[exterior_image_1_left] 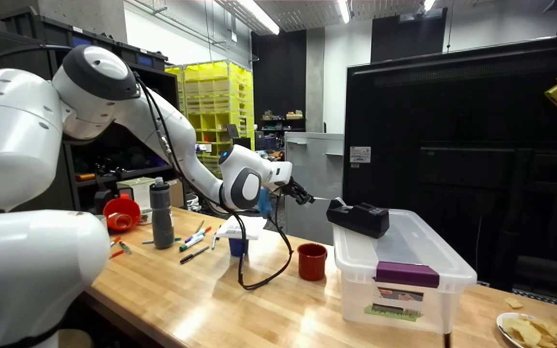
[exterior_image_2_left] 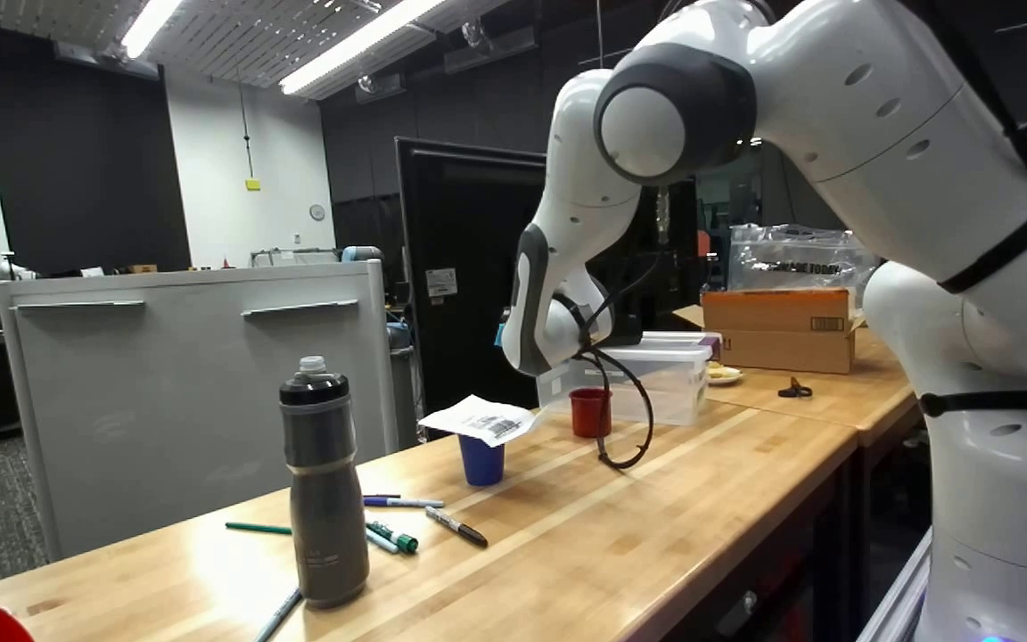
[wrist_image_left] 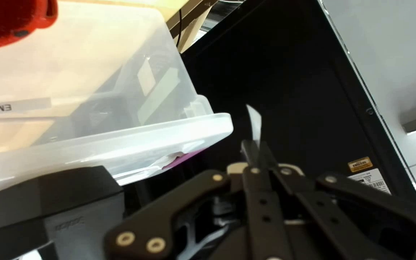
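- We see the gripper (wrist_image_left: 255, 148) with its jaws brought together, nipping a thin pale strip (wrist_image_left: 256, 124) whose free end curves out beyond the grip.
- In an exterior view we find that strip pointing at a black tape dispenser (exterior_image_1_left: 358, 220), about level with its top; in the wrist view the two stand apart.
- We see the dispenser on the lid (exterior_image_1_left: 418, 241) of a see-through storage bin (exterior_image_1_left: 358, 297), by the edge nearest the gripper; a purple latch (exterior_image_1_left: 406, 274) marks the bin's end.
- Just beside the bin we have a red mug (exterior_image_1_left: 312, 263), upright on the wooden table (exterior_image_1_left: 273, 311).
- From the arm (exterior_image_1_left: 177, 128) we see black cables (exterior_image_1_left: 254, 287) hanging in a loop that dips low over the table.
- In both exterior views we find a blue cup (exterior_image_2_left: 482, 462) with a white sheet of paper (exterior_image_2_left: 478, 415) lying across its top.
- Beyond the cup we see markers (exterior_image_2_left: 456, 526) scattered near a grey bottle (exterior_image_2_left: 328, 508), which stands upright, and a red container (exterior_image_1_left: 129, 208) tipped on its side.
- Past the bin we see a plate (exterior_image_1_left: 501, 323) of chips (exterior_image_1_left: 539, 332), and farther along, in an exterior view, a cardboard box (exterior_image_2_left: 776, 349).
- Farthest off, behind the table, we make out the back of a large black screen (exterior_image_1_left: 452, 116), a grey cabinet (exterior_image_2_left: 201, 401) and, deeper in the room, yellow shelving (exterior_image_1_left: 218, 99).
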Tool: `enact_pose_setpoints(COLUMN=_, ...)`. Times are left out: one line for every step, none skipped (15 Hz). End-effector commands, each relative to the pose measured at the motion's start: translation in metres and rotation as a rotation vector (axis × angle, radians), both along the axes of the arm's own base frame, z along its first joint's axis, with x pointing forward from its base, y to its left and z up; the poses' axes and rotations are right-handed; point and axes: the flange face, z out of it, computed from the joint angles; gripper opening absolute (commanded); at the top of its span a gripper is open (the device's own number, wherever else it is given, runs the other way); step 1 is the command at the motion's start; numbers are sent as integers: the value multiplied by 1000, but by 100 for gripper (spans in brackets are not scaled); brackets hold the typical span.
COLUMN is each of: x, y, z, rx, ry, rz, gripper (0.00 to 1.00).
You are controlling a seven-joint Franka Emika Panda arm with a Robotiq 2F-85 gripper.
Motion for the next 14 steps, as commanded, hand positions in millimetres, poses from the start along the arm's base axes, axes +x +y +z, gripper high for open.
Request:
enact_pose_setpoints(x=4, y=7, z=-5, rx=-55, ry=-5, rz=-4, gripper=0)
enact_pose_setpoints(x=5, y=8, z=-8, rx=-66, ry=-1, rz=-5, gripper=0)
enact_pose_setpoints(x=6, y=7, z=-9, rx=-76, ry=2, rz=-7, gripper=0)
enact_pose_setpoints(x=7, y=6, z=-11, rx=-85, ry=7, rz=-10, gripper=0)
enact_pose_setpoints(x=8, y=6, z=-13, rx=-94, ry=12, rz=-10, gripper=0)
enact_pose_setpoints(x=8, y=6, z=-15, rx=-101, ry=16, rz=-12, gripper=0)
enact_pose_setpoints(x=10, y=5, z=-17, rx=-111, ry=18, rz=-13, gripper=0)
enact_pose_setpoints(x=10, y=5, z=-19, rx=-119, ry=24, rz=-16, gripper=0)
enact_pose_setpoints(x=12, y=3, z=-22, rx=-129, ry=29, rz=-20, gripper=0)
enact_pose_setpoints(x=13, y=2, z=-26, rx=-138, ry=36, rz=-25, gripper=0)
enact_pose_setpoints(x=14, y=1, z=-29, rx=-147, ry=42, rz=-30, gripper=0)
enact_pose_setpoints(x=15, y=1, z=-32, rx=-156, ry=49, rz=-34, gripper=0)
enact_pose_setpoints(x=15, y=1, z=-35, rx=-163, ry=55, rz=-37, gripper=0)
enact_pose_setpoints(x=16, y=1, z=-37, rx=-170, ry=59, rz=-41, gripper=0)
